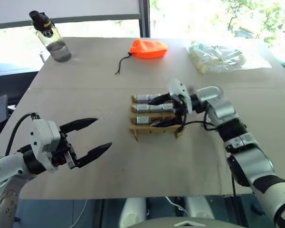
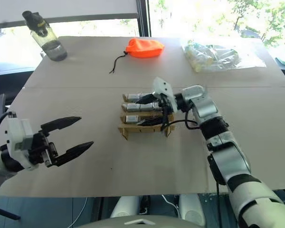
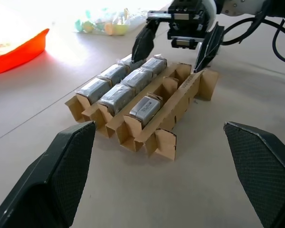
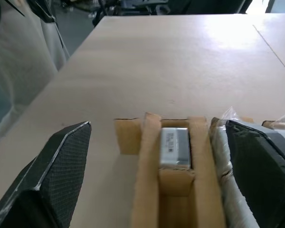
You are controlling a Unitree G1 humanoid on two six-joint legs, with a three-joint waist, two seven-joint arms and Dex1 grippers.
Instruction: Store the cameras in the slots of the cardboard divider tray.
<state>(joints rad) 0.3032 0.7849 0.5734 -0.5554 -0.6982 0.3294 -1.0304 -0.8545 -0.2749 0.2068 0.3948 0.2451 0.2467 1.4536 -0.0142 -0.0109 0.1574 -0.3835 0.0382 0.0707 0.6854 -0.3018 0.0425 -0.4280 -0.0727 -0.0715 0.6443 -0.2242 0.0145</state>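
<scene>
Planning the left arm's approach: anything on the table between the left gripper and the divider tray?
Nothing visible. Bare table lies between the open left gripper and the cardboard divider tray. The right gripper, open, sits at the tray's far end, not in that path.

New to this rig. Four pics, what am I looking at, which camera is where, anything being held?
A humanoid robot with two arms, each ending in two black fingers. Two pictures come from its head, looking down on the table; the other two from its wrists. The right gripper is open over the cardboard divider tray, where silver cameras lie in slots. The left gripper hovers open, holding nothing. At the far side of the table are an orange pouch, a bottle and a clear bag.
</scene>
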